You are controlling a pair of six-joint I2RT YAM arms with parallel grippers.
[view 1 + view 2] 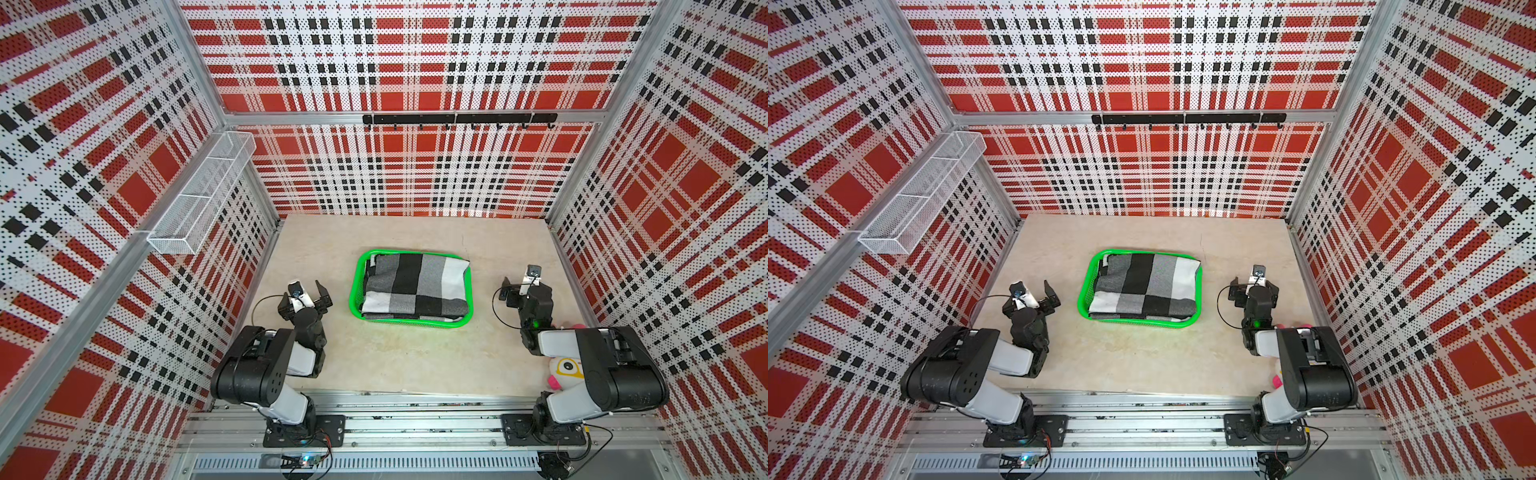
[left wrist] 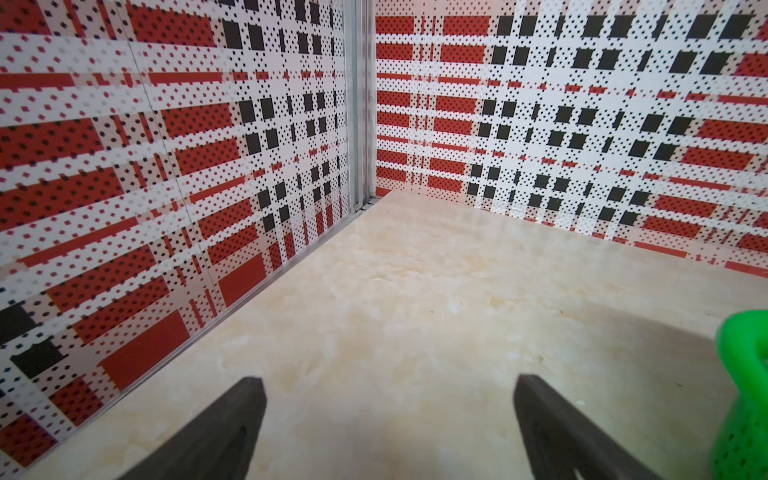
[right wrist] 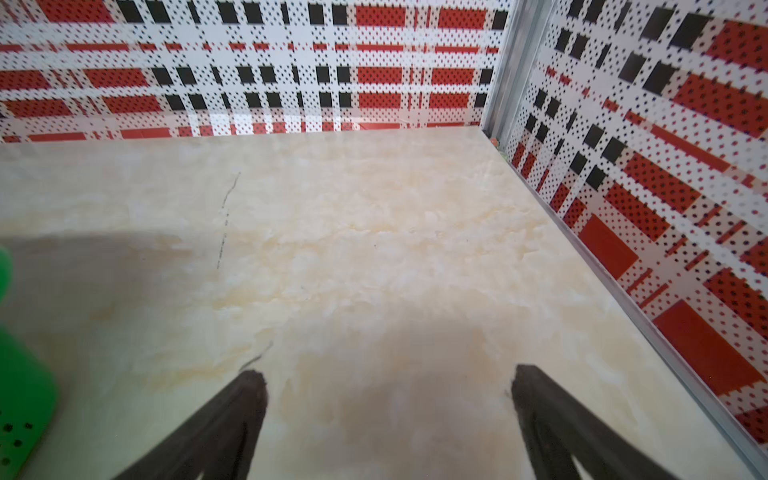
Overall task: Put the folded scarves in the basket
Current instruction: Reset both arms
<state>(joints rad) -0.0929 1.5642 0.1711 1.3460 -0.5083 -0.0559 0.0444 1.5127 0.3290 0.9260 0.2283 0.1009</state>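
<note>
A folded black, grey and white checked scarf [image 1: 415,286] lies inside the green basket [image 1: 354,291] at the middle of the table [image 1: 415,365]. The left gripper [image 2: 388,384] and right gripper [image 3: 388,380] flank the basket, near it but not touching. Both have their jaws apart and hold nothing.
</note>
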